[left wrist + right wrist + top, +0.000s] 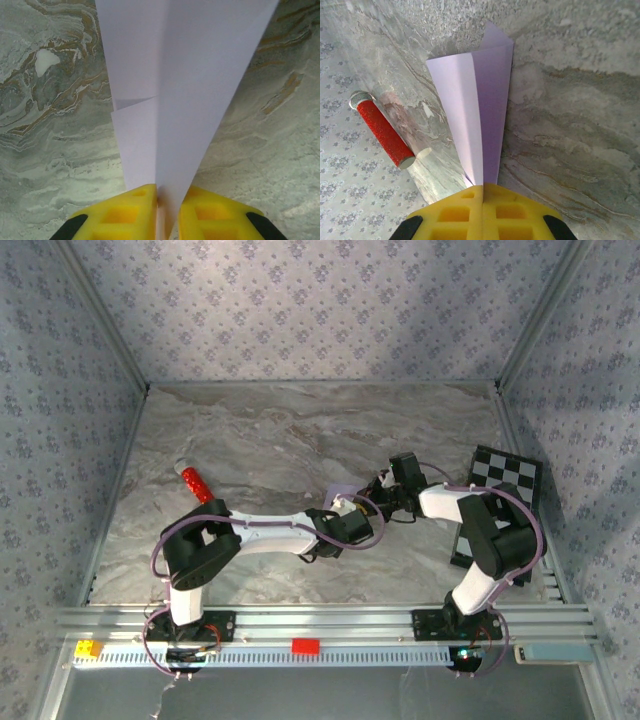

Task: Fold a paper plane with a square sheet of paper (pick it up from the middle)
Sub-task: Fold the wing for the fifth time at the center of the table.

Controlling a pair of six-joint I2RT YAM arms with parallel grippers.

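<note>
Red and glittery, the small cylinder (pixel 195 483) lies on the marble table (pixel 280 430) at about nine o'clock from the paper, well apart from it. Next along, the left gripper (pixel 167 212) has its yellow fingers drawn close on either side of the paper plane (pixel 200 75). The plane's folded edge runs down into the narrow gap between them, but whether they truly pinch it I cannot tell. The pale lilac plane is near the table's middle, between the two wrists. On its three o'clock side the right gripper (pixel 483 197) is pressed fully together on the centre crease, and the wings fan out toward twelve o'clock in its own view. The checkered board (pixel 505 480) sits farther off at three o'clock. The plane looks featherlight, limp and easily creased. The stacked centre fold is probably the stiffest, safest place to hold.
</note>
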